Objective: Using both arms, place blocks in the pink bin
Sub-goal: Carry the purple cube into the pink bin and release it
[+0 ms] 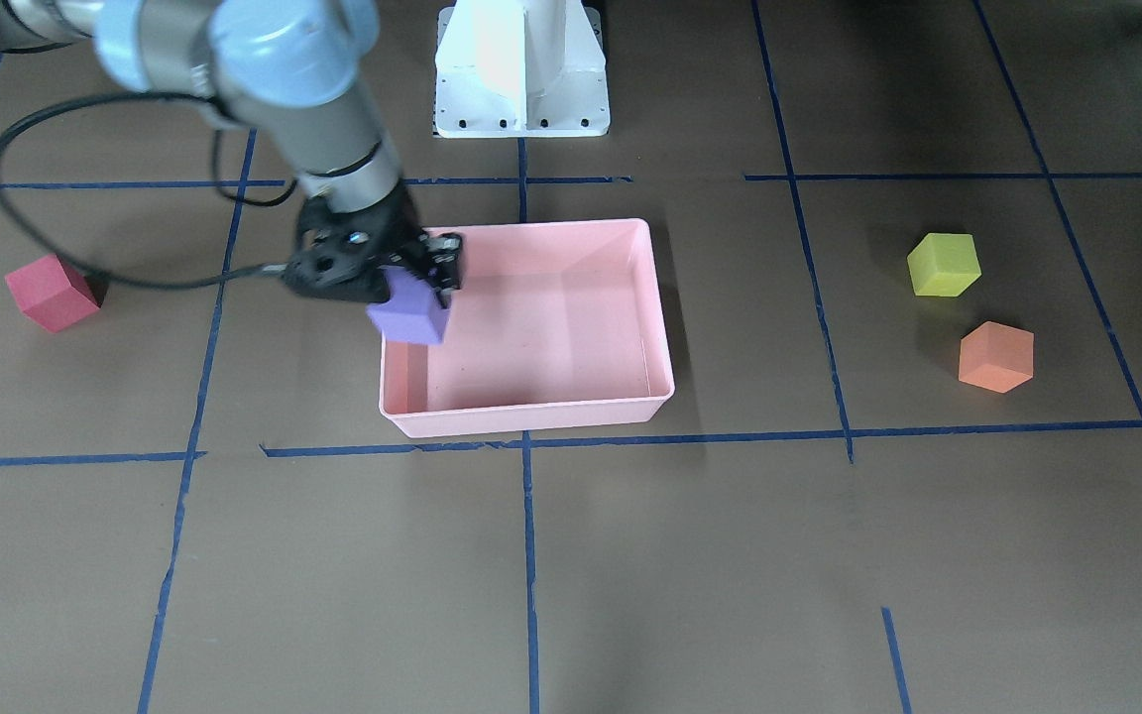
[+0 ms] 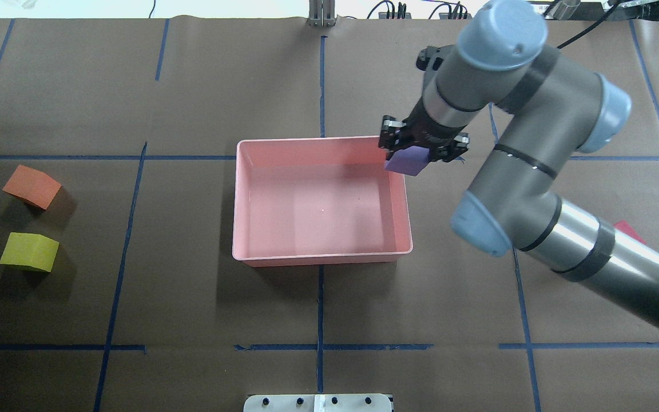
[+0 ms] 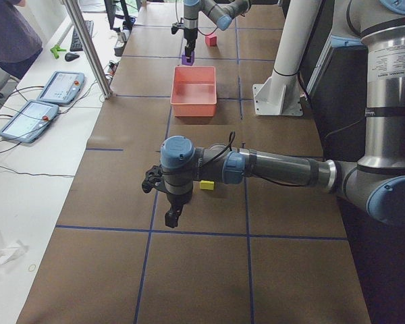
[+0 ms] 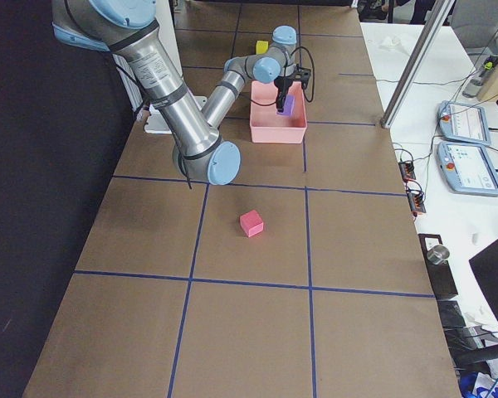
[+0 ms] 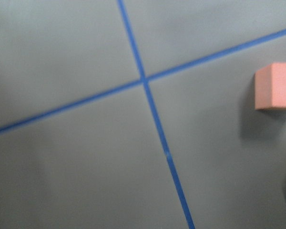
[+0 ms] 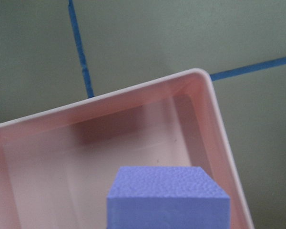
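Right gripper (image 2: pixel 421 151) has its fingers (image 1: pixel 444 260) clamped on the purple block (image 2: pixel 407 162), which sits between them and pokes out below the tips. The block hangs over the pink bin (image 2: pixel 321 258), at the right corner far from the base, just inside the rim and clear of the bin floor. Red block (image 1: pixel 53 292) is on the table (image 1: pixel 630 575) on the right arm's side. Yellow-green (image 1: pixel 943 265) and orange (image 1: pixel 995 357) blocks lie near each other on the left side. Left gripper (image 3: pixel 172 216) hangs over the table beside them; can't tell if its fingers are released or clenched.
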`<state>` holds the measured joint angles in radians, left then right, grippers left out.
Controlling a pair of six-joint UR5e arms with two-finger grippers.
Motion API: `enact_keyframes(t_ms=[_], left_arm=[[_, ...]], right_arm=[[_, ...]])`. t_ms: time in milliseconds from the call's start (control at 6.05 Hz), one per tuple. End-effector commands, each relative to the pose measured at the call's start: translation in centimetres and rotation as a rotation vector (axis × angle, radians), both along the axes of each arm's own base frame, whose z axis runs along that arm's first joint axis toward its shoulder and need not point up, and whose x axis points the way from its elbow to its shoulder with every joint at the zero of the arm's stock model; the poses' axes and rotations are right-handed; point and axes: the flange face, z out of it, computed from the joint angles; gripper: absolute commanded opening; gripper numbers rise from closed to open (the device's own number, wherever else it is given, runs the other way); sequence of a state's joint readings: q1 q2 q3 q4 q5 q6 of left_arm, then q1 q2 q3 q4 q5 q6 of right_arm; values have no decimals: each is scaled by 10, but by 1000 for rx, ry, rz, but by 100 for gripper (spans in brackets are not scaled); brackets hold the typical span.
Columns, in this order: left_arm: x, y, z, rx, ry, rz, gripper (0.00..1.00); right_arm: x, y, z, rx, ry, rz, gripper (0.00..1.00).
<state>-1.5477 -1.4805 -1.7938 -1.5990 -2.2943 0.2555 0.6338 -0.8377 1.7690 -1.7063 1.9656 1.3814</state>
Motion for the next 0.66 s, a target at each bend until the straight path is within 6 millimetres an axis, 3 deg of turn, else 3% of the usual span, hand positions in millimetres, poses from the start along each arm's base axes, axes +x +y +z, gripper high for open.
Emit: enact_keyframes(t_ms=[0,165,330,496], left_arm=[[16,-7,-9,77,7,24,100],[31,-17,-20,42,31,-43,100],[81,-21,-28,30,54,-20,100],[113,-33,-27,14,73,-17,100]], right_arm=[[-55,54,-35,-10,19,29,47],[-69,69,-35,52,46,44,99],[-66,70,-35,73,46,25,100],[-52,57,-31,128,81,-24,100]])
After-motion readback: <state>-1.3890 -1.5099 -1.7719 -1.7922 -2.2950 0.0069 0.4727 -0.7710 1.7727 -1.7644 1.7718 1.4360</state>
